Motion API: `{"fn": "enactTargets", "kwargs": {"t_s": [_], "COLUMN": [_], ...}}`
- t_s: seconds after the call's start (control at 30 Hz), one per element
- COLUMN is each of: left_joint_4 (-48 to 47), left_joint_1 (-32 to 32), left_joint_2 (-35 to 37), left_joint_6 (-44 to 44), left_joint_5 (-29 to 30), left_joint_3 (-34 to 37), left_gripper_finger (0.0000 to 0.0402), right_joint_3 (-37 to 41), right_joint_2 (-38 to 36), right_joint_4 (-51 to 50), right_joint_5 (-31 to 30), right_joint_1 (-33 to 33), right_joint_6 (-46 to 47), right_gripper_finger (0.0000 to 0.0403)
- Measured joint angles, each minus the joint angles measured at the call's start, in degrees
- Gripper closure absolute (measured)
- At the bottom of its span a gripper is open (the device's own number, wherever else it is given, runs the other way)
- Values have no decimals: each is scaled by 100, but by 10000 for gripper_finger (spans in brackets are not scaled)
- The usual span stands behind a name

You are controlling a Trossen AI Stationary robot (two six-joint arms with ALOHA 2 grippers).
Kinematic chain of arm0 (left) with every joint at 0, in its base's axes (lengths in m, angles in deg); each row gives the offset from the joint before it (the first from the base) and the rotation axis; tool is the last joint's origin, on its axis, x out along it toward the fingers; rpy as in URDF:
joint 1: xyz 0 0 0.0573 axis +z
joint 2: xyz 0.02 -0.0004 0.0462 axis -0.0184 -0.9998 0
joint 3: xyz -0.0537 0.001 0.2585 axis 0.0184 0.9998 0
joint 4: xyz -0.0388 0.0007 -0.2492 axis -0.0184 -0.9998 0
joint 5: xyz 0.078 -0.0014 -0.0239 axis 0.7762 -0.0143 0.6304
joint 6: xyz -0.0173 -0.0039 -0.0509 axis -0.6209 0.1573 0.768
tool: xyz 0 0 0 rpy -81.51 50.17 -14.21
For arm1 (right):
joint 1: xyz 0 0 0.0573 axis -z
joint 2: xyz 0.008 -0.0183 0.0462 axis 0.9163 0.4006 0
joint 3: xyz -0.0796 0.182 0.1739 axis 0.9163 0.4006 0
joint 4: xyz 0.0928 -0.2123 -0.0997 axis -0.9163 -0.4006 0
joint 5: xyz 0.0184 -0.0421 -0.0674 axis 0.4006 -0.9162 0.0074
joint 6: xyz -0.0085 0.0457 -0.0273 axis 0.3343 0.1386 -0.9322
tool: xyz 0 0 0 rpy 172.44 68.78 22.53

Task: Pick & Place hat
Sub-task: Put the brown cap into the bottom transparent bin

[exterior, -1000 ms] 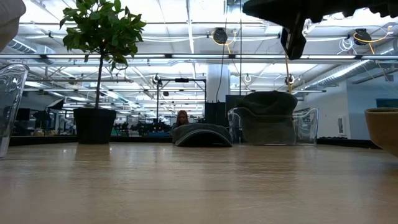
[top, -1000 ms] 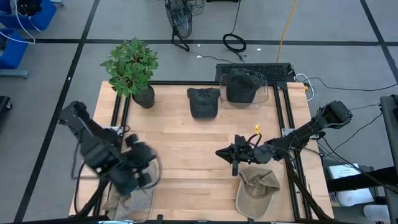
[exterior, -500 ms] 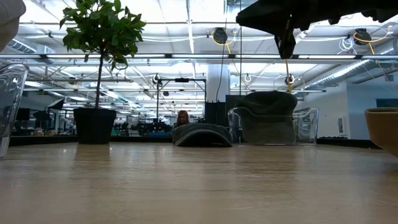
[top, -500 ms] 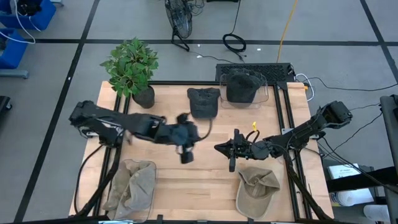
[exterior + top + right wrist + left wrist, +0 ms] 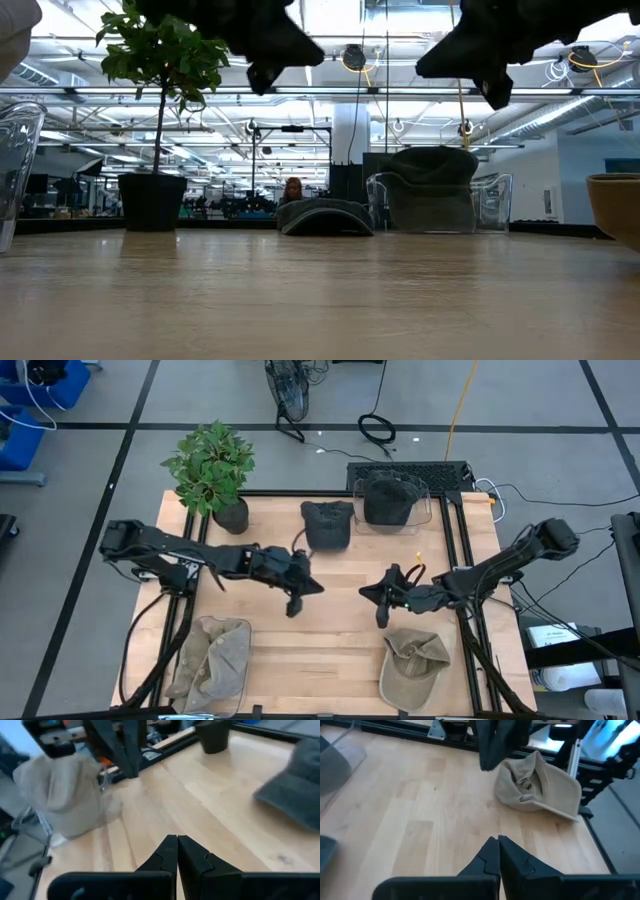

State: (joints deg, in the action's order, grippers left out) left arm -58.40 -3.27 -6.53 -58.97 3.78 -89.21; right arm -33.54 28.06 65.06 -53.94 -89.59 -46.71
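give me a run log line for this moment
left gripper: shut, mid-table, empty | right gripper: shut, mid-table, empty | tan hats: on table, untouched

Four hats lie on the table. A tan cap (image 5: 414, 667) rests at near right, a crumpled tan hat (image 5: 212, 663) at near left. A dark cap (image 5: 328, 523) sits far centre; another dark cap (image 5: 389, 500) beside it, in a clear holder.
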Motion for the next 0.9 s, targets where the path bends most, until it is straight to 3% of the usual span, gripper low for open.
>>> {"fn": "enactTargets", "kwargs": {"t_s": [0.2, 0.3, 0.43, 0.63, 0.9], "left_joint_4": [131, 98, 104, -315, -1068], "left_joint_1": [404, 655, 930, 1078, 1074], "left_joint_2": [944, 1420, 1977, 2457, 2610], "left_joint_6": [-351, -620, -807, -1120, -1495], "left_joint_5": [-475, -858, -1246, -1803, -1863], "left_joint_3": [730, 1009, 1330, 1674, 1847], "left_gripper_finger": [396, 398, 392, 395, 396], "right_joint_3": [-301, -1020, -2188, -3846, -5163], "right_joint_2": [-73, 185, 669, 1490, 2603], "right_joint_4": [-412, -1122, -2494, -4883, -6540], "right_joint_5": [-164, -480, -438, 658, 2032], "right_joint_1": [0, 69, 302, 307, -59], "right_joint_6": [404, 403, 586, 1819, 4111], "right_gripper_finger": [403, 403, 403, 403, 403]}}
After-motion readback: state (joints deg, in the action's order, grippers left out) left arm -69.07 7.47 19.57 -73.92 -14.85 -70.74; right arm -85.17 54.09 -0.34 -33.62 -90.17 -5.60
